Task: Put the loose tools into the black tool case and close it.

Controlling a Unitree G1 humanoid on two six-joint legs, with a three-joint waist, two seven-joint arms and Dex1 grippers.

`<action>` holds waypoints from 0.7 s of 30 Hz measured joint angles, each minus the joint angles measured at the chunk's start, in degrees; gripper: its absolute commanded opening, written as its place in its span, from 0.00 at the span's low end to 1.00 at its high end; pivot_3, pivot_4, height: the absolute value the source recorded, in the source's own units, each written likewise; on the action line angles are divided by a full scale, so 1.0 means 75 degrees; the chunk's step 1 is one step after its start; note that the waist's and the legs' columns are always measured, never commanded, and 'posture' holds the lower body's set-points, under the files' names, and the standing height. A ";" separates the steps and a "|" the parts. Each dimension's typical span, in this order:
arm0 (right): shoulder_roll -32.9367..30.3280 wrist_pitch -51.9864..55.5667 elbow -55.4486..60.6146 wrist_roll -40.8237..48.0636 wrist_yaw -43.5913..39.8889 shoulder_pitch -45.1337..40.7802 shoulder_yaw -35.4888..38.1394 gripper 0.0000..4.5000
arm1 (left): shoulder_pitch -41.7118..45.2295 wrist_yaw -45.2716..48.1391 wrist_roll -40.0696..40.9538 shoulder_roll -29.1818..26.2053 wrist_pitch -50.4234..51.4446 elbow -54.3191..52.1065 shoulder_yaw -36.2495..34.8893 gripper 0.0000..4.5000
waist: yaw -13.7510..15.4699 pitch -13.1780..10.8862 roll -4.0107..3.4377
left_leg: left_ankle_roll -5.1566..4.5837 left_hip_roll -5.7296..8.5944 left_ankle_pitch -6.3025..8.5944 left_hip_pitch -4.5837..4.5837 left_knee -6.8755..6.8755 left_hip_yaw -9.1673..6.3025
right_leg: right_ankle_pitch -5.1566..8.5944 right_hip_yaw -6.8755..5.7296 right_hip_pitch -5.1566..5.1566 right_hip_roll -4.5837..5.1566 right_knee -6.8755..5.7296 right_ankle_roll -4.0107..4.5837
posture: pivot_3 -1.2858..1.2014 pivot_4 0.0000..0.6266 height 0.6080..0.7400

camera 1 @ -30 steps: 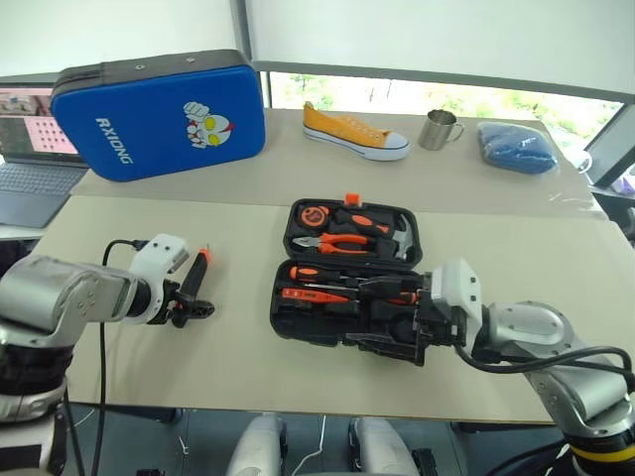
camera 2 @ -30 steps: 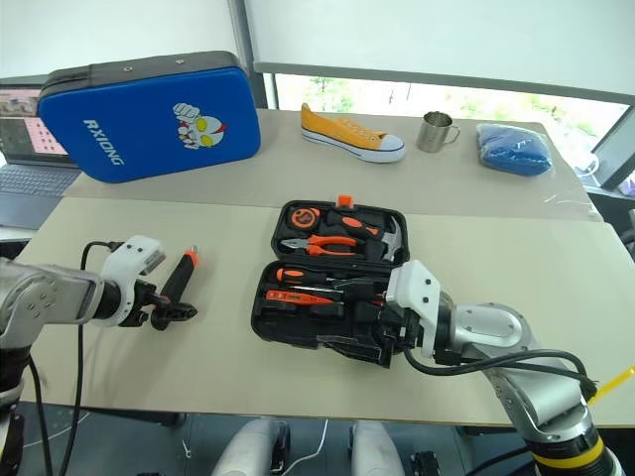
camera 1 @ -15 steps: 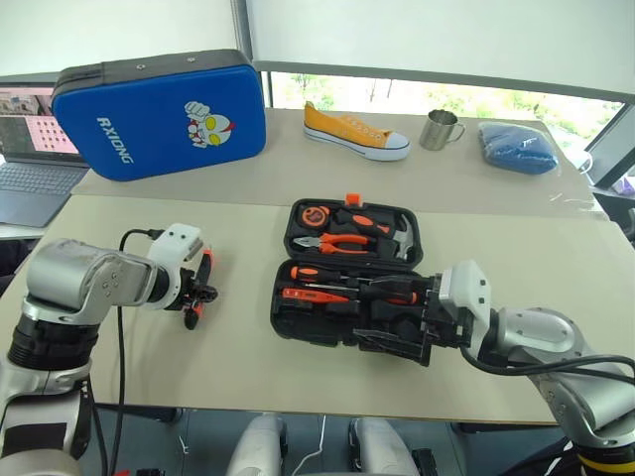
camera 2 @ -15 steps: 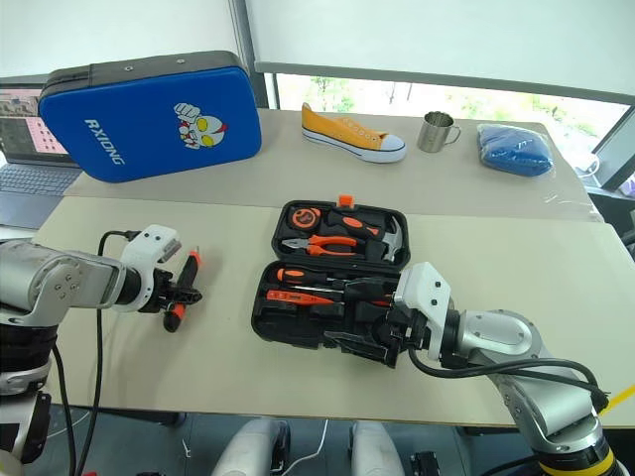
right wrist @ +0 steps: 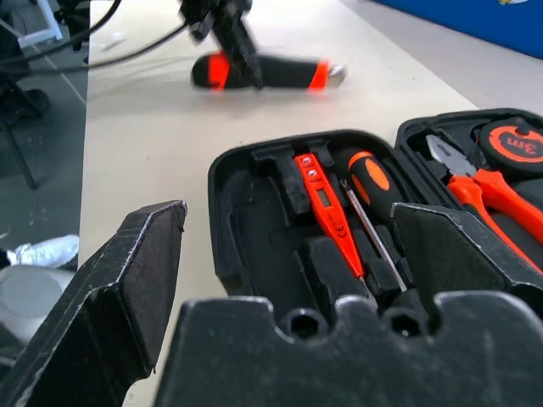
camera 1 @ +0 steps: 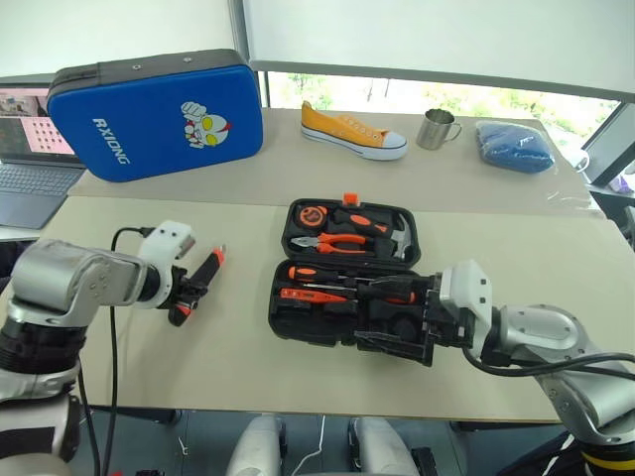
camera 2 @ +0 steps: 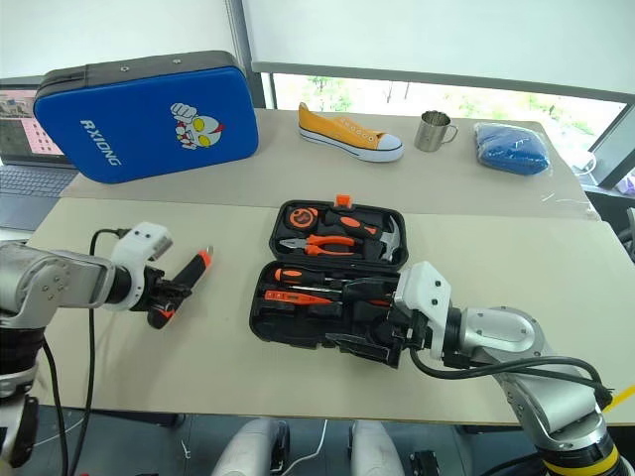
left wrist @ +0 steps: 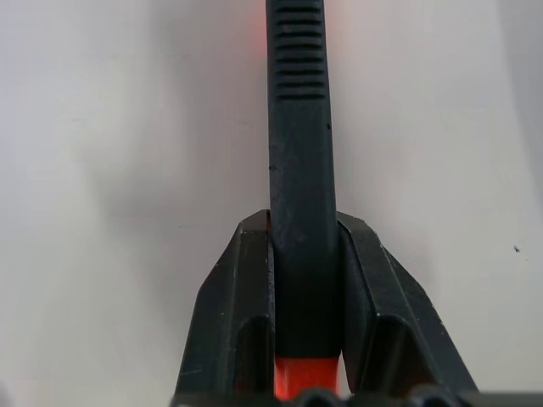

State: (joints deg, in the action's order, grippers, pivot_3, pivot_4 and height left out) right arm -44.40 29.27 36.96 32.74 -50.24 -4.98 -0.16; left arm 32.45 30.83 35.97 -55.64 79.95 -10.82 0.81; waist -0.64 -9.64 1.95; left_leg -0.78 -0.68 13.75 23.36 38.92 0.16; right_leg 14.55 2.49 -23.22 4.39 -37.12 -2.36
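Gripping one utility knife (camera 1: 195,286): left hand (camera 1: 187,294); right hand (camera 1: 422,322) wide; one open tool case (camera 1: 347,270)

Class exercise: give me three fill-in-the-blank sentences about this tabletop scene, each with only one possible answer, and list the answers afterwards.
1. The left tool is shut on the ____.
2. The black tool case lies ____.
3. Beside the yellow shoe stands a metal ____.
Answers: utility knife; open; mug

Even daylight from rear windows, soft shadows; wrist views blurred up close — mild glare
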 measured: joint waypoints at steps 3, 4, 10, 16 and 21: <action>0.0001 -0.0014 0.0004 0.0000 -0.0040 0.0101 0.0023 1.00 | -0.0169 0.1382 -0.0344 -0.0648 -0.1886 -0.0125 0.0250 0.11 | 0.0008 0.0000 -0.0001 | 0.0001 0.0001 0.0000 0.0000 -0.0002 0.0007 | 0.0001 0.0001 0.0003 0.0005 0.0006 0.0001 | 0.52 0.24 1.00; 0.0001 -0.0021 0.0009 0.0000 -0.0039 0.0123 0.0026 1.00 | -0.0218 0.1824 -0.0559 -0.0824 -0.2514 -0.0118 0.0392 0.11 | 0.0017 0.0000 -0.0001 | 0.0001 0.0001 -0.0001 0.0001 -0.0002 0.0009 | 0.0001 0.0001 0.0003 0.0004 0.0010 0.0001 | 0.52 0.24 1.00; 0.0039 -0.0247 0.0119 -0.0171 0.0049 0.0677 0.0067 1.00 | -0.0083 0.4449 -0.1379 -0.1234 -0.5609 0.0176 0.1021 0.11 | 0.0079 -0.0001 -0.0001 | 0.0000 -0.0001 -0.0001 0.0012 0.0004 0.0028 | 0.0002 -0.0001 0.0002 0.0000 0.0015 0.0000 | 0.52 0.24 1.00; 0.0046 -0.0444 0.0199 -0.0382 0.0120 0.1134 0.0157 1.00 | 0.0771 0.5577 -0.2026 -0.0636 -0.6572 0.0509 0.1727 0.11 | 0.0115 -0.0001 0.0000 | -0.0001 0.0010 0.0000 0.0020 0.0012 0.0068 | 0.0003 -0.0005 0.0002 -0.0006 0.0015 -0.0004 | 0.52 0.24 1.00; 0.0046 -0.0452 0.0452 -0.0430 0.0317 0.1365 0.0313 1.00 | 0.1157 0.5521 -0.2973 -0.0242 -0.6987 0.1400 0.2124 0.11 | 0.0041 -0.0001 0.0000 | -0.0002 0.0004 0.0000 0.0017 0.0011 0.0059 | 0.0003 -0.0001 -0.0003 -0.0018 0.0008 -0.0003 | 0.52 0.24 1.00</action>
State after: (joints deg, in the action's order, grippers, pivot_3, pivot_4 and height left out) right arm -44.05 25.88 40.35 29.52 -47.86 5.26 2.19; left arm 41.13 72.24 13.68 -57.45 27.55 -0.32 16.74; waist -0.34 -9.65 1.95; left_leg -0.80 -0.65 13.75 23.49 39.00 0.61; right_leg 14.57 2.48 -23.24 4.26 -37.06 -2.38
